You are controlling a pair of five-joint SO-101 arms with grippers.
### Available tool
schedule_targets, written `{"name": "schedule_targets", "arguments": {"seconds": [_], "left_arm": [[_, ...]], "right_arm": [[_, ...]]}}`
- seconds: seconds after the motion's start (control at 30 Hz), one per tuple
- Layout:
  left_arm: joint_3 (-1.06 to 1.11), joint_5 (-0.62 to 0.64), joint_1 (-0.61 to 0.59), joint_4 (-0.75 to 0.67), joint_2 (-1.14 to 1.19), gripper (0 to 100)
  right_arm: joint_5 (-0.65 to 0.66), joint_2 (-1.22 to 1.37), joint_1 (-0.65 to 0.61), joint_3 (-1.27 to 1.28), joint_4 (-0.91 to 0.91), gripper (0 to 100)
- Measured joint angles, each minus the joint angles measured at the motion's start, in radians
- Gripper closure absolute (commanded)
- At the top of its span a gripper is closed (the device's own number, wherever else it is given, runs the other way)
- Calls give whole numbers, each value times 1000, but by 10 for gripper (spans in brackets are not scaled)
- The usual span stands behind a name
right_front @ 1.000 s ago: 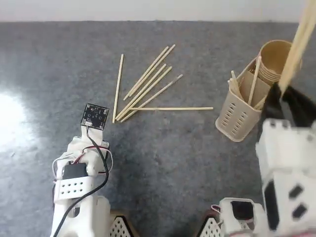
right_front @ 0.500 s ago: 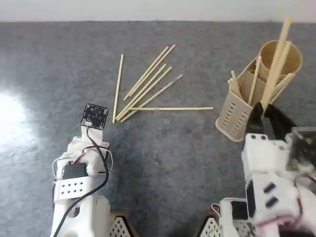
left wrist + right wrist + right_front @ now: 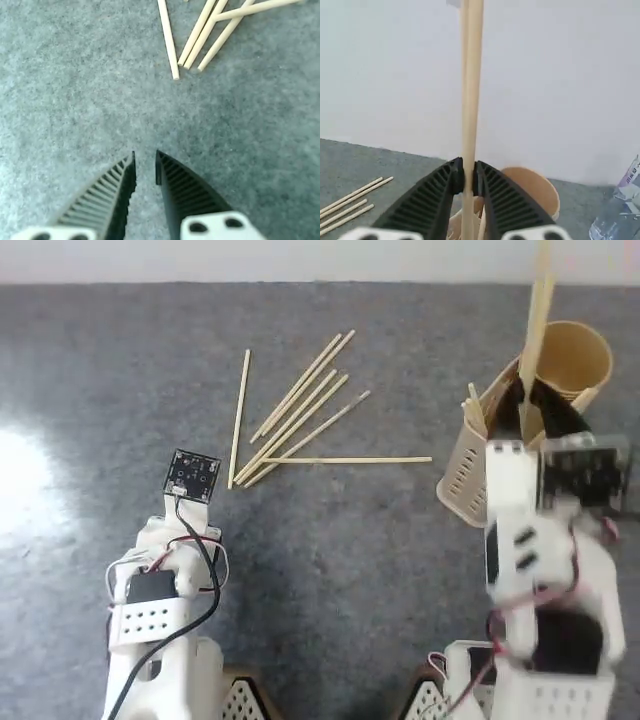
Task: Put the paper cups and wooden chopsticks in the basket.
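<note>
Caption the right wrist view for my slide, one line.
Right gripper shut on upright wooden chopsticks near the paper cups, loose chopsticks lying on the grey table.

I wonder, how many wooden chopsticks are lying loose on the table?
7: a lone chopstick on the left, a fan of five beside it, a crosswise chopstick meeting the fan. Overlap may hide another.

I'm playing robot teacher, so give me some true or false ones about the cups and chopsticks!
1. The right gripper has its fingers shut on the held chopsticks, which stand upright. True.
2. The basket is empty. False: the paper cups and some chopsticks sit in it.
3. The loose chopsticks lie on the table. True.
4. The left gripper holds a cup. False: it holds nothing, low over the table near the loose chopsticks.
</note>
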Motion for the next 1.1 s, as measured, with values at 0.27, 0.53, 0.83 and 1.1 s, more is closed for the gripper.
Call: {"name": "schedule_targets", "arguments": {"seconds": [0.27,0.53,0.83,1.1], "left_arm": [[0,0,0,0,0,942],[0,0,0,0,0,942],[0,0,0,0,0,942],[0,0,0,0,0,942]], "right_arm": [[0,146,0,68,-235,991],[3,261,23,120,-417,991],[5,333,63,252,-522,991],[5,330,58,413,-535,991]]}}
